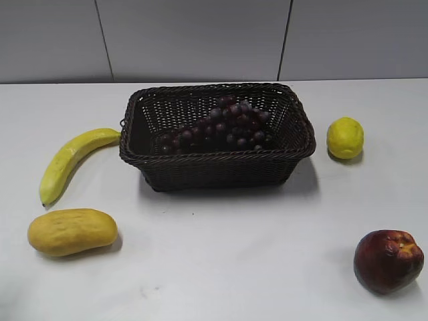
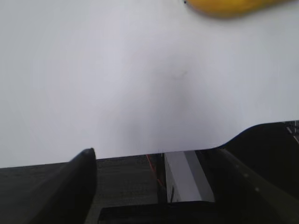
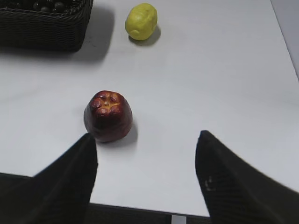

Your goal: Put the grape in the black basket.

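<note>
Already the grape lay inside the black basket, so both arms, by my judgement, needed only to stay back at the table edge. From left to right, the left hand gaped empty near a yellow fruit, while the right hand gaped empty just short of the dark red fruit, the lemon beyond; nothing blocked the basket.

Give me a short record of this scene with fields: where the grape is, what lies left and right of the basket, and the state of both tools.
grape: inside black basket
left of basket: banana, yellow oval fruit
right of basket: lemon, dark red fruit
left tool: open, empty, at table edge
right tool: open, empty, near dark red fruit
</note>
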`<state>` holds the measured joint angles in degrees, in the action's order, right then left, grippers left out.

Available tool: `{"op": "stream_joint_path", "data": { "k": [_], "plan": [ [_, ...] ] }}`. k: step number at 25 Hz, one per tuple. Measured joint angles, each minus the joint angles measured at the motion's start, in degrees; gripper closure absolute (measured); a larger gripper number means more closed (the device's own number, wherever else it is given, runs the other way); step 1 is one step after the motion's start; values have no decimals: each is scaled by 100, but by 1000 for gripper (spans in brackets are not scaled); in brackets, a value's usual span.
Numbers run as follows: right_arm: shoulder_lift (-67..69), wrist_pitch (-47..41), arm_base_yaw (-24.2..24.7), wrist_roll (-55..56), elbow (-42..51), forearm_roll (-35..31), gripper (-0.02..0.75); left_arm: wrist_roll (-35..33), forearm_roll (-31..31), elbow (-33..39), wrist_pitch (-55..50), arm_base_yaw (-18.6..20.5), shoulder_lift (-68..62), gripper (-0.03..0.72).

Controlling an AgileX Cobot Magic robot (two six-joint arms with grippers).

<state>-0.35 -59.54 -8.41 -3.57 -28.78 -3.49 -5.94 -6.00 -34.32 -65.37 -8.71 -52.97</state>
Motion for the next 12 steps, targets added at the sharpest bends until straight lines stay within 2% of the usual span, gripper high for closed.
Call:
{"op": "stream_joint_path", "data": {
  "k": [5, 12],
  "plan": [
    [0, 0, 0, 0, 0, 0, 239, 0, 0, 452, 40, 0, 887, 100],
    [0, 0, 0, 0, 0, 0, 239, 0, 0, 640, 308, 0, 2302, 100]
  ]
}}
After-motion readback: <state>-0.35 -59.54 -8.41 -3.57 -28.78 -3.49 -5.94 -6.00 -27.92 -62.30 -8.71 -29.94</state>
